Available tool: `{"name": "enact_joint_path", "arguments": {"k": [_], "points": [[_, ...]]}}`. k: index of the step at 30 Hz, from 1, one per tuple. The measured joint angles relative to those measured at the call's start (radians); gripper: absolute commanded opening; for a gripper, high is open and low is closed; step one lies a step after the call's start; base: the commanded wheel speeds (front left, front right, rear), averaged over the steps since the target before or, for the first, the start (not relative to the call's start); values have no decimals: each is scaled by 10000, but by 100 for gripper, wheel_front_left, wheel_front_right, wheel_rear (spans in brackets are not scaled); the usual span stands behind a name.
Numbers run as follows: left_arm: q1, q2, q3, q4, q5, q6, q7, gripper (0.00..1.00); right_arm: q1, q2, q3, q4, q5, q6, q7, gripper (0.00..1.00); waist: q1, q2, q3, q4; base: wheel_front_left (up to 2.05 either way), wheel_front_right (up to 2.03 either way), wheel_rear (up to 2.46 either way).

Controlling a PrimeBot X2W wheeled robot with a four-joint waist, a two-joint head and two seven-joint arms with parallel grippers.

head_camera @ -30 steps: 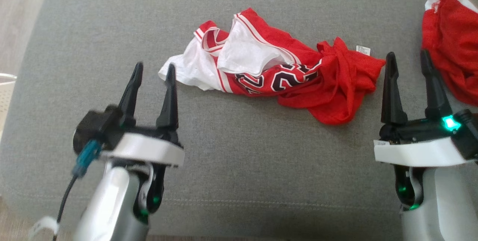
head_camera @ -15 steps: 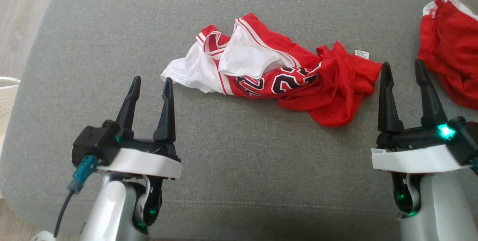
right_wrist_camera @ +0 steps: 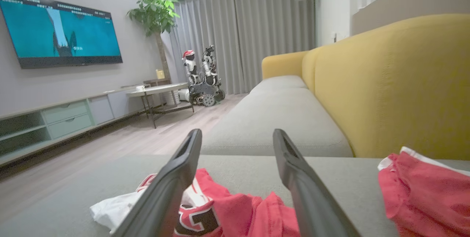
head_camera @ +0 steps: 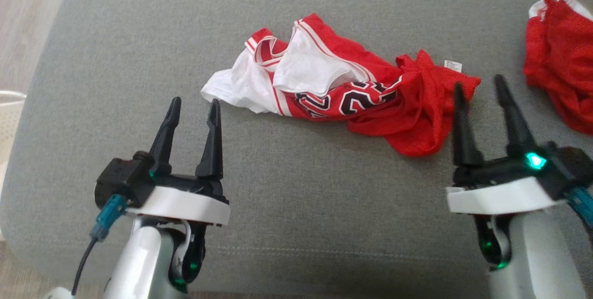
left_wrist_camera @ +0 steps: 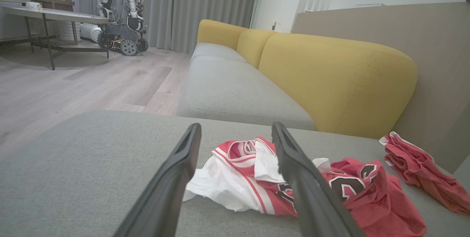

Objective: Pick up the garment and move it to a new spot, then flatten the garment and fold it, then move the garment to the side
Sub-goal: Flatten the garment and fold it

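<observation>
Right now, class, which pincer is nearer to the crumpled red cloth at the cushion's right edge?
Right. The right pincer sits just left of the red cloth, apart from it; the left pincer is far across the cushion, beyond the jersey.

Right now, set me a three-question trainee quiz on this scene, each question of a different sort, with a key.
1. True or false: the left gripper is shut on the jersey.
2. What does the jersey lie on? A: grey cushion. B: wooden floor. C: white table.
3. Fill in: the second red garment lies nearer the ___ gripper.

Key:
1. False; its jaws stand open and hold nothing.
2. A.
3. Right; the right gripper is beside it.
</observation>
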Motion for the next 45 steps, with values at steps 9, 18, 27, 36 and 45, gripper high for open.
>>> {"name": "enact_joint_path", "arguments": {"k": [9, 18, 27, 36, 45], "points": [[-183, -2, -412, 75, -268, 96, 0, 100, -1951, -1183, 1720, 1164, 278, 0, 1927, 100, 0, 0, 598, 488, 0, 0, 0], [-588, -15, -792, 104, -619, 263, 0, 100, -3893, -2690, 3682, 2746, 1465, 0, 3607, 100, 1, 0, 1235, 1232, 0, 0, 0], [-778, -23, -1034, 102, -802, 366, 0, 100, -4974, -3699, 5346, 3459, 2313, 0, 4332, 100, 1, 0, 1611, 1699, 0, 0, 0], [-820, -29, -1127, 109, -878, 437, 0, 100, -5630, -3910, 5695, 3843, 2692, 0, 4247, 0, 2, 0, 1651, 1810, 0, 0, 0], [-817, -31, -1120, 180, -878, 437, 0, 100, -6179, -3868, 4995, 3705, 2420, 0, 3254, 0, 1, 0, 1343, 1668, 0, 0, 0]]}}
